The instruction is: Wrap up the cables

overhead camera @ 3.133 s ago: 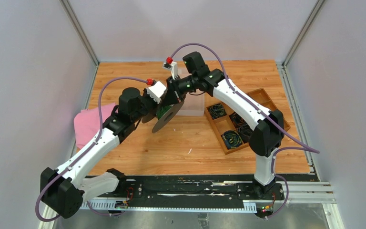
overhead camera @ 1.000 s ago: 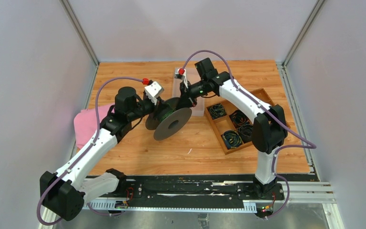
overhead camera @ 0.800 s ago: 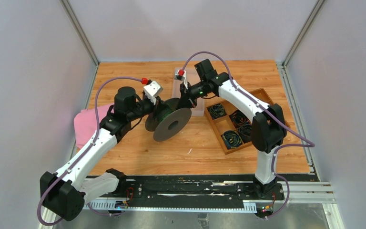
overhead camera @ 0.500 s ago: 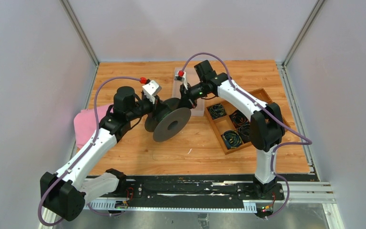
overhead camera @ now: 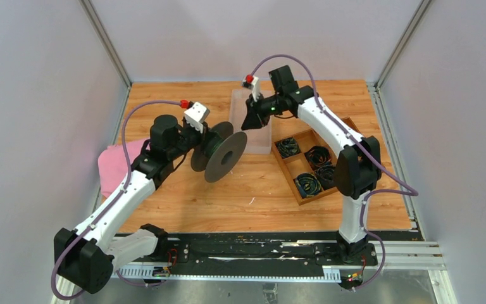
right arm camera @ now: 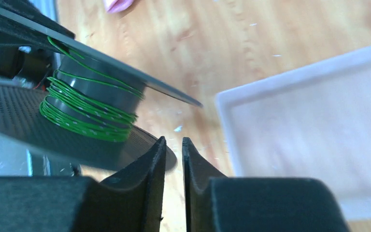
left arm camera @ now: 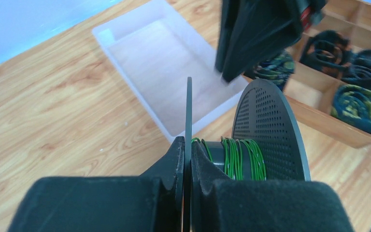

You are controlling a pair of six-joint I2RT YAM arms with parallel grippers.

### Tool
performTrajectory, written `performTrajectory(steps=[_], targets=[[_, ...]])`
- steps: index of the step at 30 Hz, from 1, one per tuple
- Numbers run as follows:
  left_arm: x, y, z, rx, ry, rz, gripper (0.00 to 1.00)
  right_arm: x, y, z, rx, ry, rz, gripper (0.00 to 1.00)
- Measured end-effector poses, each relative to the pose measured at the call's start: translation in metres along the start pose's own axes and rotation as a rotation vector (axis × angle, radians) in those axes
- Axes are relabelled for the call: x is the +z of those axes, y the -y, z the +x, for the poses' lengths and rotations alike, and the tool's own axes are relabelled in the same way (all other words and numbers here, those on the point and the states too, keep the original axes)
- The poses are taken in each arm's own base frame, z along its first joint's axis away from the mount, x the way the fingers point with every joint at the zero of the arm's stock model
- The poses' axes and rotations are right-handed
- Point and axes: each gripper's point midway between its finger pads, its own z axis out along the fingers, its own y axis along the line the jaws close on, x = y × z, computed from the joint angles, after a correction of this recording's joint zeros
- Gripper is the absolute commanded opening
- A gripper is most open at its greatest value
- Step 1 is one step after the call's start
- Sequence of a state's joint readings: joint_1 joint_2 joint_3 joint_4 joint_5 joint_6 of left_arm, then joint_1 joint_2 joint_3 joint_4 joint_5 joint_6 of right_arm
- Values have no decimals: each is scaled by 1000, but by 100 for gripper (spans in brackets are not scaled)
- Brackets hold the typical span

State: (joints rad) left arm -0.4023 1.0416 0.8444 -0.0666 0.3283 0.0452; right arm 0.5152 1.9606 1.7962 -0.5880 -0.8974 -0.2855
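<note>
mid-wrap i'd say: green cable (left arm camera: 236, 157) sits wound on the spool (left arm camera: 265, 125), left jaws pinching its thin flange above mid counter, right jaws barely parted and empty, so next probably means grabbing a loose strand.

Left arm (overhead camera: 123, 196): rises from its base at the near left, elbow bent, forearm aimed toward the centre.
Left end effector (left arm camera: 187, 145): fingers pressed together on the thin rim of a black spool (left arm camera: 265, 125).
Right arm (overhead camera: 329, 123): rises from the near right, folds at the elbow, forearm stretched left toward the far centre.
Right end effector (right arm camera: 174, 142): fingers a narrow slit apart, nothing between them; clear of the left one.
</note>
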Motion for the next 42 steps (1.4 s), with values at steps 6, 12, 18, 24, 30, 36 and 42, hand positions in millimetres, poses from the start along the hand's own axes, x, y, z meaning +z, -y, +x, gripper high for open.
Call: performTrajectory(steps=[6,12,18,24,30,36,42], targets=[[-2,-35,8,-72,-19,-212,0,-42,46,-17,83,62,220,54],[-10,-62,34,-182,-106,-408,0,-44,26,5,137,76,259,54],[-18,-80,56,-323,-185,-552,0,-13,-4,34,196,120,178,55],[-31,-106,69,-480,-203,-713,0,29,-35,64,318,146,59,56],[-41,-117,69,-579,-172,-822,0,65,-69,91,343,153,-37,57],[-48,-128,75,-719,-144,-859,0,101,-97,109,319,105,-117,57],[-48,-127,86,-804,-143,-851,0,109,-104,114,290,86,-138,57]])
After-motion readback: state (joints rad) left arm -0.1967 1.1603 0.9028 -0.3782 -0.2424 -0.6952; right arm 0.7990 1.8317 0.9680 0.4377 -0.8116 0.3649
